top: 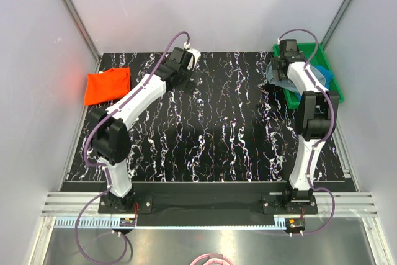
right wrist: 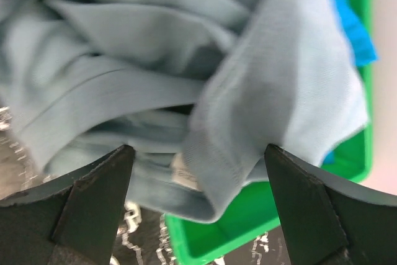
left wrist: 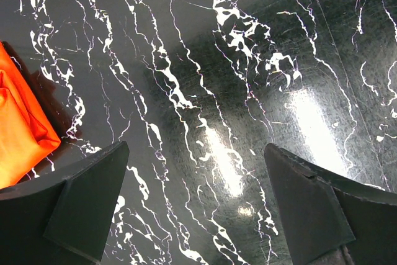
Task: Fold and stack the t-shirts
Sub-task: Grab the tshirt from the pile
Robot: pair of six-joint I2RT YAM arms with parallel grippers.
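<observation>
An orange-red t-shirt (top: pixel 107 86) lies folded at the table's far left; its edge (left wrist: pixel 18 128) shows at the left of the left wrist view. My left gripper (top: pixel 188 56) (left wrist: pixel 195 148) hangs open over bare table to the right of it, holding nothing. A crumpled grey-blue t-shirt (top: pixel 279 82) (right wrist: pixel 155 60) spills over the left side of the green tray (top: pixel 310 100) (right wrist: pixel 248 221). A bright blue t-shirt (top: pixel 322 76) (right wrist: pixel 350 29) lies in the tray partly under it. My right gripper (top: pixel 282 61) (right wrist: pixel 198 148) is open just above the grey-blue cloth, a fold bulging between its fingers.
The black marbled table (top: pixel 217 128) is fenced by white walls and metal rails at the back and both sides. The tray stands at the far right corner, against the right wall.
</observation>
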